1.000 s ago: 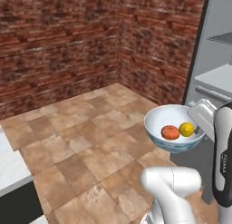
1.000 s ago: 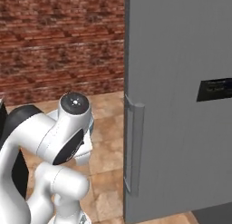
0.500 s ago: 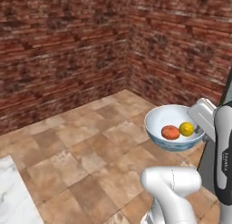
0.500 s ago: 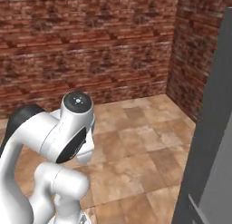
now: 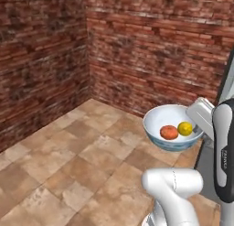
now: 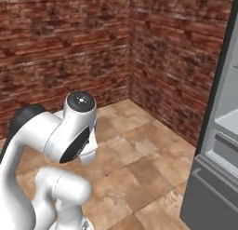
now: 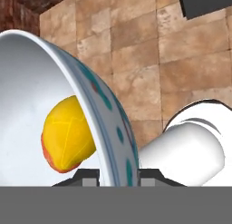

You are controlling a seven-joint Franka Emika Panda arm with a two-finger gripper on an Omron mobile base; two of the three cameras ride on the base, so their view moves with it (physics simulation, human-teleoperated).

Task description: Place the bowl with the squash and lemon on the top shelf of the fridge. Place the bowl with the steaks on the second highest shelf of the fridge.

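Two pieces of fruit are sitting side by side in the bowl with the squash and lemon [image 5: 172,127], and I am seeing that bowl riding in the air at about four o'clock in the left base view, above the tiled floor [image 5: 77,165] and in front of the brick wall [image 5: 155,51]. The squash [image 5: 169,132] is lying at the bowl's six o'clock, with the lemon [image 5: 185,128] just beside it toward three o'clock. In the hand view the gripper [image 7: 118,175] is pinching the bowl's rim, one dark finger [image 7: 86,177] sitting inside the wall and the other outside, against the blue pattern; the lemon is resting near the inside finger with the squash peeking out under it. In the right base view the fridge [image 6: 218,145] is standing open at three o'clock, showing me a pale interior.
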